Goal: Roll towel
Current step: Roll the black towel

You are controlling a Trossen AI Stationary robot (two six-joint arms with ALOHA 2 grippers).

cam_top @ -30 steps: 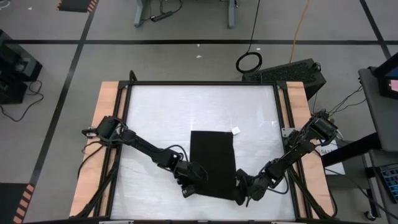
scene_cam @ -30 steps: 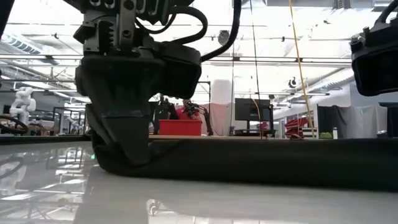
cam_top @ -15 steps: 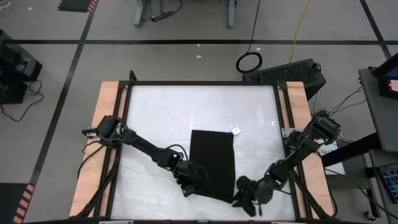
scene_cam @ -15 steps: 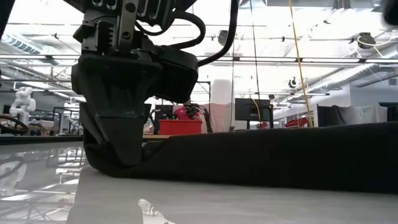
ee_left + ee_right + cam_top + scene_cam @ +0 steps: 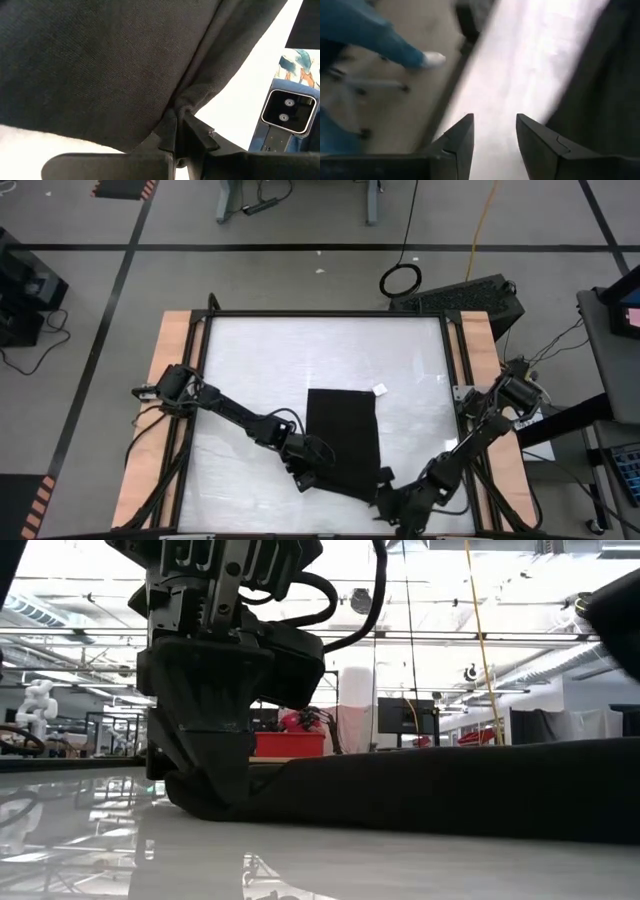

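Note:
The black towel (image 5: 341, 438) lies flat on the white table (image 5: 250, 360) as an upright rectangle, its small white tag (image 5: 380, 389) at the far right corner. My left gripper (image 5: 306, 470) is shut on the towel's near left corner; the low view shows it as the big dark gripper (image 5: 215, 785) at the end of the towel (image 5: 450, 790). My right gripper (image 5: 396, 506) stands open just off the near right corner, close to the table's near edge. Nothing is between its fingers (image 5: 492, 120), and the towel (image 5: 605, 85) lies beside them. My left gripper pinches the towel's near left corner (image 5: 176, 106) between its two shut fingers, and the cloth puckers into creases there. The fingers come slanting down from the table's left. One layer or several, I cannot tell. The corner (image 5: 200, 802) stays low at the table top.
Wooden rails (image 5: 175, 380) run along the table's left and right sides. Beyond the table's near edge, the right wrist view shows a person's blue trouser leg and white shoe (image 5: 432, 60) on the floor. White table top lies bare to the far and left of the towel.
My right gripper has let go of the towel's near right corner and drawn back toward the table's near edge. The towel has stayed flat in place, its near left corner still in my left gripper.

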